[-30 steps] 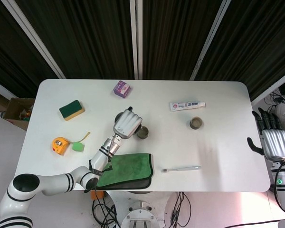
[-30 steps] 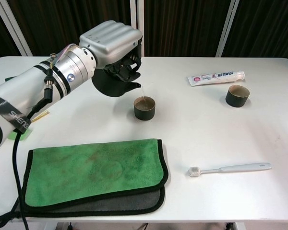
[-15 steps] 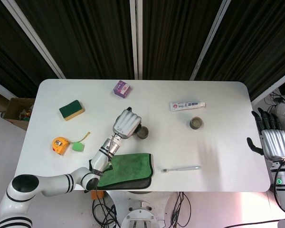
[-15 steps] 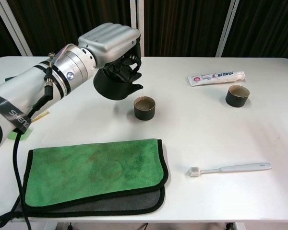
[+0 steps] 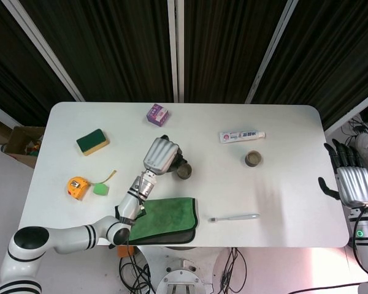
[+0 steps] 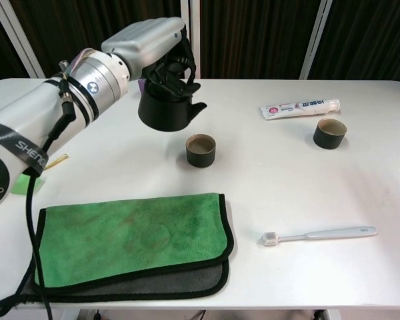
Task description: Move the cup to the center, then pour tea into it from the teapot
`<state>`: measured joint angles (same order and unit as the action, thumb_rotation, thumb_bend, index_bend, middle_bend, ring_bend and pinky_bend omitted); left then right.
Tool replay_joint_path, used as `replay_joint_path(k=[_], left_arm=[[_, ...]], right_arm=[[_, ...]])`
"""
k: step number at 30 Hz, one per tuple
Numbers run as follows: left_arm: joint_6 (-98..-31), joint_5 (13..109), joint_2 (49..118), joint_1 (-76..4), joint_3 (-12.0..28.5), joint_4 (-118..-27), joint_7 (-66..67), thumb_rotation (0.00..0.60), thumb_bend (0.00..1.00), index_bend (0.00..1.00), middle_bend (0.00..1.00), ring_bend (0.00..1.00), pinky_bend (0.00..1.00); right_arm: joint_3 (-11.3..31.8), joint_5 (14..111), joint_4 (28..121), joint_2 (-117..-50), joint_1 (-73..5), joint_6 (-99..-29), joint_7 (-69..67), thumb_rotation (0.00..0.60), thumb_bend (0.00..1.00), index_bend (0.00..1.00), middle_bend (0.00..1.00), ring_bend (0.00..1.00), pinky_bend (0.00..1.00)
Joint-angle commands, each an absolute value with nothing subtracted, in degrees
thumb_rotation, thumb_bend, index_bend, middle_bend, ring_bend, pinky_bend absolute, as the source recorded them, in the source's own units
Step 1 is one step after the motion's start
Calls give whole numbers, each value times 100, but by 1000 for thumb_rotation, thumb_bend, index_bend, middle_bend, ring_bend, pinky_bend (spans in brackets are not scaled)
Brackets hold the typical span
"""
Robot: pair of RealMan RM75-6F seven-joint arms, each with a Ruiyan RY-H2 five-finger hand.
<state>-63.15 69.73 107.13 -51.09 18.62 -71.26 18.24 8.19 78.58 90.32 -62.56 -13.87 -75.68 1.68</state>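
At the far left of the table (image 5: 282, 202), seen only from the head view, lie a green sponge (image 5: 92, 141) and an orange tape measure (image 5: 77, 187); a purple box (image 5: 157, 114) stands at the back, left of the middle. Nearer the front edge a green cloth (image 6: 130, 240) is spread flat; the chest view shows a grey layer under it. Above the table's middle the left hand (image 6: 147, 41) grips the dark teapot (image 6: 167, 107) from above, fingers wrapped round its top, the pot held level in the air with its spout toward the right. The chest view shows this grasp; from the head view the hand hides the pot. Just right of and below the spout stands the cup (image 6: 201, 150), with brownish liquid inside. Farther right lie a toothbrush (image 6: 320, 234), a toothpaste tube (image 6: 299, 107) and a second cup (image 6: 329, 133). At the right edge, head view only, the right hand (image 5: 354, 184) hangs off the table, fingers straight and apart, holding nothing.
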Motion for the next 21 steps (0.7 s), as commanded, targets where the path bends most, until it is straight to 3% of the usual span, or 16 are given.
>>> replay_joint_path(k=[1, 10, 21], left_arm=[[-6499, 6981, 10661, -5026, 2039, -7293, 1462, 600, 345, 1000, 1000, 1000, 459], [-6521, 6730, 10268, -4636, 2088, -7715, 738, 600, 347, 1000, 1000, 1000, 459], [-6717, 7050, 10277, -4125, 1604, -6955, -223, 600, 347, 1000, 1000, 1000, 452]], right_arm=[[820, 7863, 9037, -6261, -1400, -7553, 181, 600, 329, 0, 0, 0, 0], [802, 7857, 9072, -6290, -1436, -7497, 266, 600, 330, 0, 0, 0, 0], [793, 7820, 9184, -6260, -1434, -7500, 424, 600, 329, 0, 0, 0, 0]])
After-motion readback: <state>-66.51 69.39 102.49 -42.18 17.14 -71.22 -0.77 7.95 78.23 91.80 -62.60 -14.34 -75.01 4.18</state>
